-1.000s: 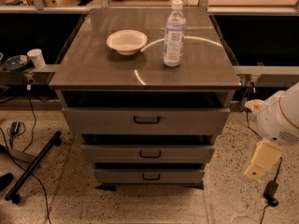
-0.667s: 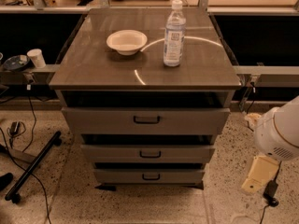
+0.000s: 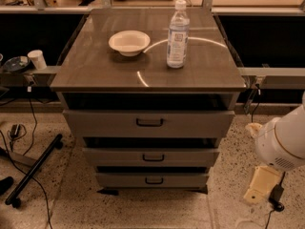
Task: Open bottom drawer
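Three drawers point(image 3: 149, 123) are counted, the bottom drawer point(image 3: 152, 179) lowest; one bowl point(image 3: 128, 42) and one bottle point(image 3: 177, 35) are seen above. The gripper point(image 3: 261, 190) is held low at right, and it is fully open.

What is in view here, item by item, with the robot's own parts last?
cabinet: one, grey-brown top, centre of view
top drawer: one, grey, just under the cabinet top
middle drawer: one, grey, below the top drawer
bottom drawer: one, grey with a dark loop handle, lowest, near the floor
bowl: one, white, on the cabinet top, left of the bottle
water bottle: one, clear with a white cap, upright on the cabinet top
cup: one, white, on the ledge left of the cabinet
stand leg: one, black, on the floor at left
arm: one, white, right edge
gripper: one, beige, low at right, apart from the bottom drawer
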